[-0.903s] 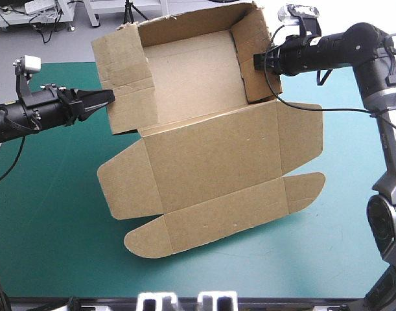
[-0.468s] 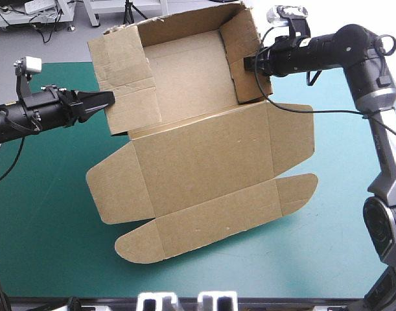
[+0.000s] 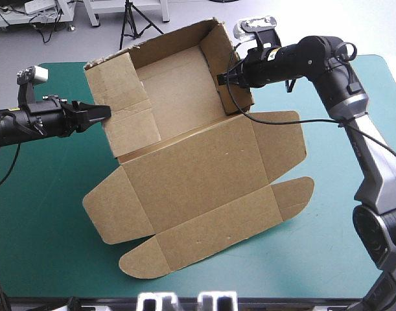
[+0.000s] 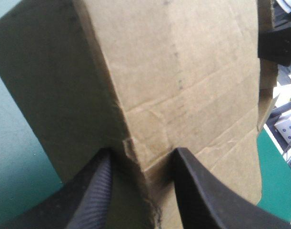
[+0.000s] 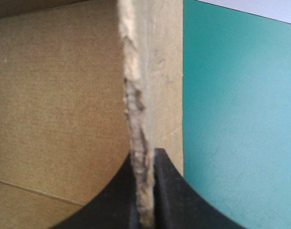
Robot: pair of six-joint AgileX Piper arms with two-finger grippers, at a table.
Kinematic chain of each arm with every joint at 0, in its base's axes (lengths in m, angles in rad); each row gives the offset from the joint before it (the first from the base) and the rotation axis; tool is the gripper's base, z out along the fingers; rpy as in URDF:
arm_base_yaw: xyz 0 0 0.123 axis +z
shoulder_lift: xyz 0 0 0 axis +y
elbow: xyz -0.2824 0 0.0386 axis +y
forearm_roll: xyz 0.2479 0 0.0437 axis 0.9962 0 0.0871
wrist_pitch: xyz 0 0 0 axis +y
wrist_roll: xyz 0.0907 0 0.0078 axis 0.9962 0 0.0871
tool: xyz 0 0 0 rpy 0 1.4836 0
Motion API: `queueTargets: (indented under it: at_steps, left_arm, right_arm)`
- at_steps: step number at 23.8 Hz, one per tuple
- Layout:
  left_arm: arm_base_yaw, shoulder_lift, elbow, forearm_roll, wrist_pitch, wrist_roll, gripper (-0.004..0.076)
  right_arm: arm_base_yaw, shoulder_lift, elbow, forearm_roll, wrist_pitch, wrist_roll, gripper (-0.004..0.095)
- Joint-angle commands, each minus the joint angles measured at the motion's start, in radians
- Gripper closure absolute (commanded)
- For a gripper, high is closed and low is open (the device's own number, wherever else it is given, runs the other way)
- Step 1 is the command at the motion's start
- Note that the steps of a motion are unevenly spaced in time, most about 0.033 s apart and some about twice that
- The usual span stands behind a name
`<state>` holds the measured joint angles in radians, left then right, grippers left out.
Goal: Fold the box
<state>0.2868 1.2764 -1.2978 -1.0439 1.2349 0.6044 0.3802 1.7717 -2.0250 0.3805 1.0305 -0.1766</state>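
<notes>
Lab: tripod [image 3: 128, 10], cable-strewn workbench [image 3: 29, 10].

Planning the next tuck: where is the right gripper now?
In the high view the right gripper is shut on the box's raised right wall, opposite the left gripper on the left wall.

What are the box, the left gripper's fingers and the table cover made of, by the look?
Box: brown corrugated board, matte; the torn edge in the right wrist view shows ragged layers. Left gripper fingers: black, matte, likely rubber or plastic; one face is ribbed. Table cover: teal-green, smooth, material unclear.
</notes>
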Motion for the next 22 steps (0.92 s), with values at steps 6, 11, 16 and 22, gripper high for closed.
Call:
queueTargets:
  at_steps: [6, 11, 16, 22]
  left_arm:
    - [-0.005, -0.028, -0.027, 0.009, 0.021, -0.102, 0.0417]
    - [-0.005, -0.028, -0.027, 0.079, -0.043, -0.234, 0.0417]
    - [-0.005, -0.028, -0.027, 0.172, -0.096, -0.343, 0.0431]
    - [-0.027, 0.002, -0.023, 0.219, -0.113, -0.367, 0.0653]
  right_arm:
    - [0.048, -0.051, -0.029, 0.015, -0.095, 0.069, 0.092]
    - [0.102, -0.051, -0.029, -0.067, -0.105, 0.137, 0.092]
    - [0.152, -0.051, -0.029, -0.089, -0.12, 0.201, 0.092]
    - [0.194, -0.065, -0.029, -0.101, -0.121, 0.239, 0.092]
